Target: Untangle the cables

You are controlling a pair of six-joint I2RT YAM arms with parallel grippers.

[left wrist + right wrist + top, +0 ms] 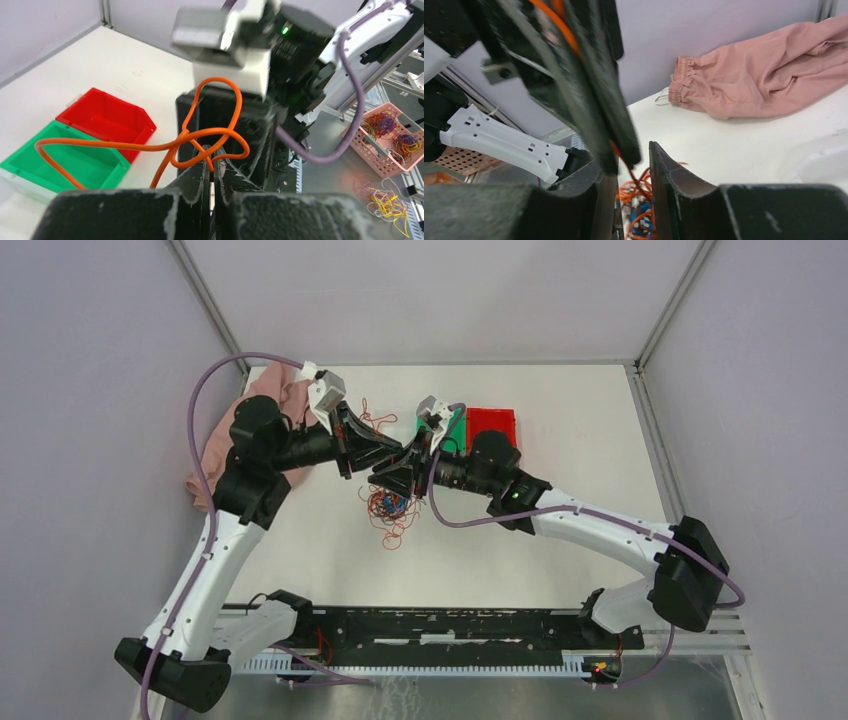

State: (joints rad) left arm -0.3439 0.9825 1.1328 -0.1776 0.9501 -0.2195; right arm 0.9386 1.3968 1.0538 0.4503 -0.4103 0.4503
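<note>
A: What takes up the most room?

B: The white desk (560, 560). The left arm (215, 560) and right arm (600, 530) reach in from the near edge and meet over its middle.

A: And after the arms?

B: A pink cloth (225, 435) is bunched at the far left edge of the desk, partly under the left arm. Toward the back sit a red bin (107, 117) and a green bin (80, 165), side by side and touching.

A: Where are the cables?

B: Most of the cables (388, 508) lie in a loose orange-red and blue tangle on the desk, just below where the two wrists meet. A few strands trail toward the near edge.

A: And the fingers?

B: The left fingers (207, 172) are clenched on an orange cable (182, 137), pinched at the tips. It rises above them in loops that cross each other, and one long strand runs off to the side in front of the green bin.

A: The right ones?

B: The right fingers (659, 160) stand a little apart, tips a little below the left tips. From the right wrist, a left tip and the orange cable appear in the gap. I cannot tell whether the right fingers touch either.
</note>
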